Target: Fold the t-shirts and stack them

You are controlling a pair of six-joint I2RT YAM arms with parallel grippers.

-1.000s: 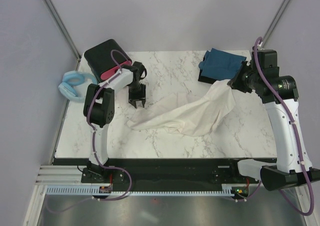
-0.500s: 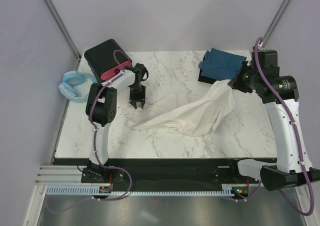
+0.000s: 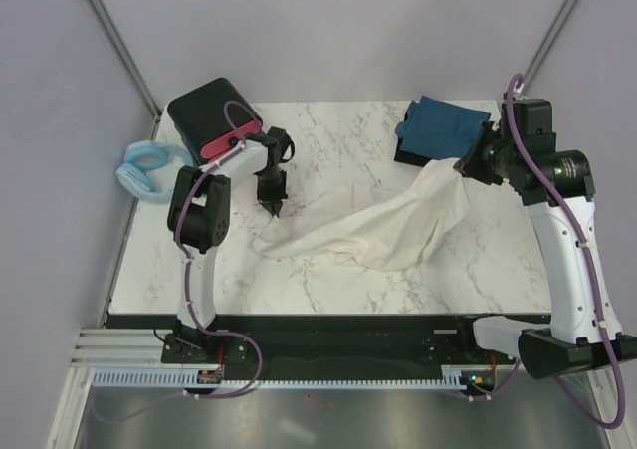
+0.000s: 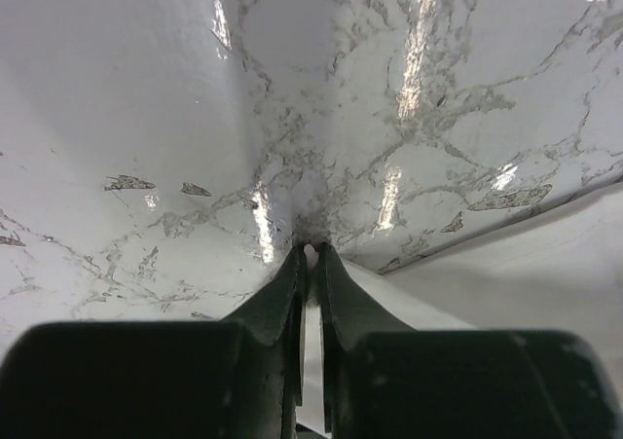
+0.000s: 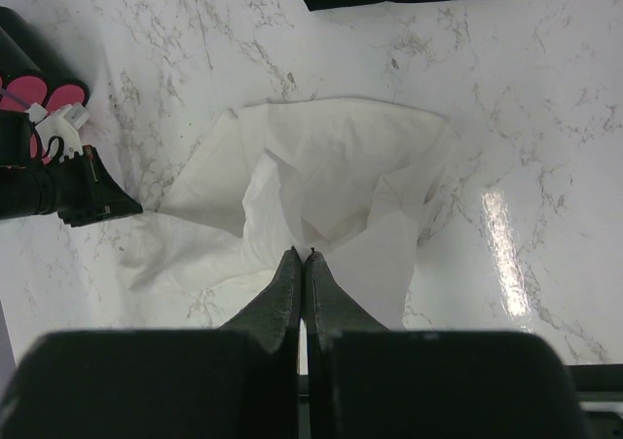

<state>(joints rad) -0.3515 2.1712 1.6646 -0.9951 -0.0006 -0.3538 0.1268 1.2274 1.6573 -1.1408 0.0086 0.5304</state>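
Jaws on the left gripper point(image 3: 271, 206) snap from wide to nearly closed, tips down on the marble table point(image 3: 328, 150) just beside the cream-white t-shirt point(image 3: 378, 228). Cloth caught or not, I cannot tell. Right gripper point(image 3: 466, 162) stays clamped on the shirt's lifted far end, near the folded teal t-shirt point(image 3: 438, 128), so spreading it flat looks next

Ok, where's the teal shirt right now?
In the top view the teal shirt lies at the far right corner of the table, just beyond the right gripper, which holds the cream shirt.
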